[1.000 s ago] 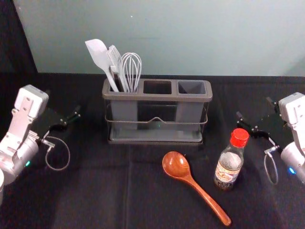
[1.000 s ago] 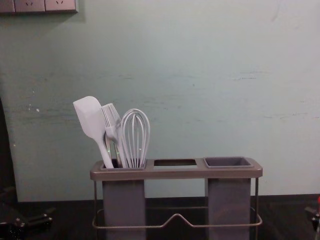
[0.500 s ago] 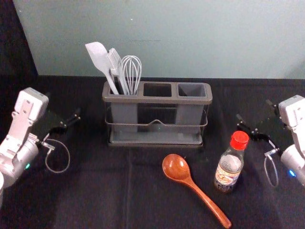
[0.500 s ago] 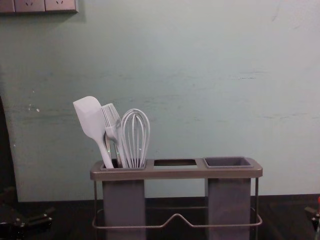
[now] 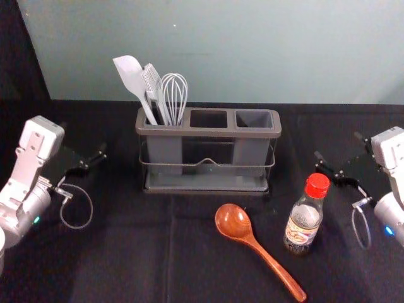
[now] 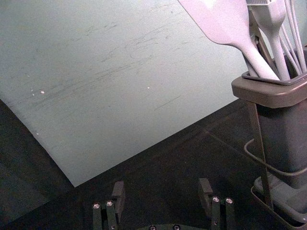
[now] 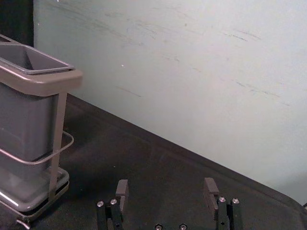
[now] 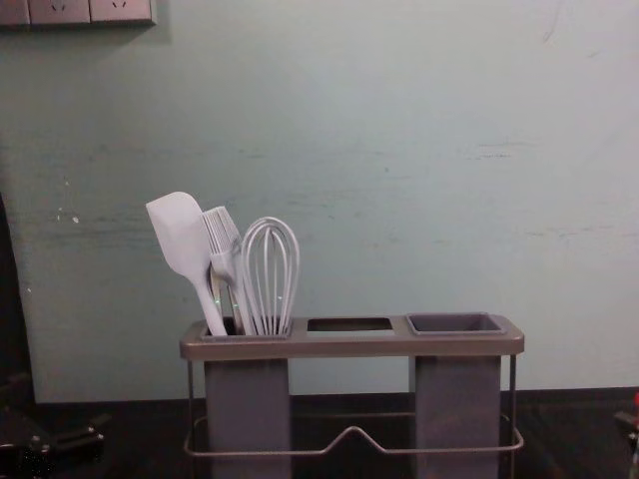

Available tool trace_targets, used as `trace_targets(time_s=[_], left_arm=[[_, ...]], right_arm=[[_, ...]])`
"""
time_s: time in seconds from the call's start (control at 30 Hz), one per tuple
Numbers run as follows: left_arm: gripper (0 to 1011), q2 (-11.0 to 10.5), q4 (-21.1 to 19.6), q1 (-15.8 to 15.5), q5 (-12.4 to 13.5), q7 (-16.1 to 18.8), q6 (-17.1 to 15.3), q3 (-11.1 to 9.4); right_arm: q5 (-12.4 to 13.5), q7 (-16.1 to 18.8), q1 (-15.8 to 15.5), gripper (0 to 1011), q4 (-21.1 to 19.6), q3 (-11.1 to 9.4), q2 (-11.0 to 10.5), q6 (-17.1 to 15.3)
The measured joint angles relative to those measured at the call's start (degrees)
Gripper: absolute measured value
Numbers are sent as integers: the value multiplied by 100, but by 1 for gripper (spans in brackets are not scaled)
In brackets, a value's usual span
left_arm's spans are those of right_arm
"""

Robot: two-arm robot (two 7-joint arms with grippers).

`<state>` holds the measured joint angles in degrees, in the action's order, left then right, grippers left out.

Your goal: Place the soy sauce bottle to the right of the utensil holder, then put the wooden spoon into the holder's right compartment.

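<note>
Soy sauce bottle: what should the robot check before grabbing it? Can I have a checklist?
1. Bottle standing up: ok.
2. Red cap on: ok.
3. Cap screwed tight: cannot tell.
4. Right tool open and empty, farther back than the bottle: ok.
5. Right tool around the bottle: not ok, they're apart.
6. Left tool out of the way, left of the holder: ok.

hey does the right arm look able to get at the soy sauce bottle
Probably yes: the right claw is open and empty beyond the soy sauce bottle, with nothing between them; the wooden spoon lies left of the bottle.
</note>
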<state>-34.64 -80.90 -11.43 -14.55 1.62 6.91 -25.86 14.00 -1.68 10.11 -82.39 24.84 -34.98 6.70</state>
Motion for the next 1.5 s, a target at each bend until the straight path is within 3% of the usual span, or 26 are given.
trace_targets(time_s=[0.37,0.53,0.8,1.1,1.5], left_arm=[[1005,0,0,0,0,0,0,0],[1005,0,0,0,0,0,0,0],[1005,0,0,0,0,0,0,0],[1005,0,0,0,0,0,0,0],[1005,0,0,0,0,0,0,0]], right_arm=[[-5,-70,-660,1003,-667,-392,-300,-14],[154,33,-1075,1002,-1043,-649,-518,19],[734,540,-1735,1002,-1596,-1123,-895,84],[1134,1081,-2401,1003,-2097,-1545,-1288,96],[1636,1753,-3047,1002,-2480,-1961,-1462,303]])
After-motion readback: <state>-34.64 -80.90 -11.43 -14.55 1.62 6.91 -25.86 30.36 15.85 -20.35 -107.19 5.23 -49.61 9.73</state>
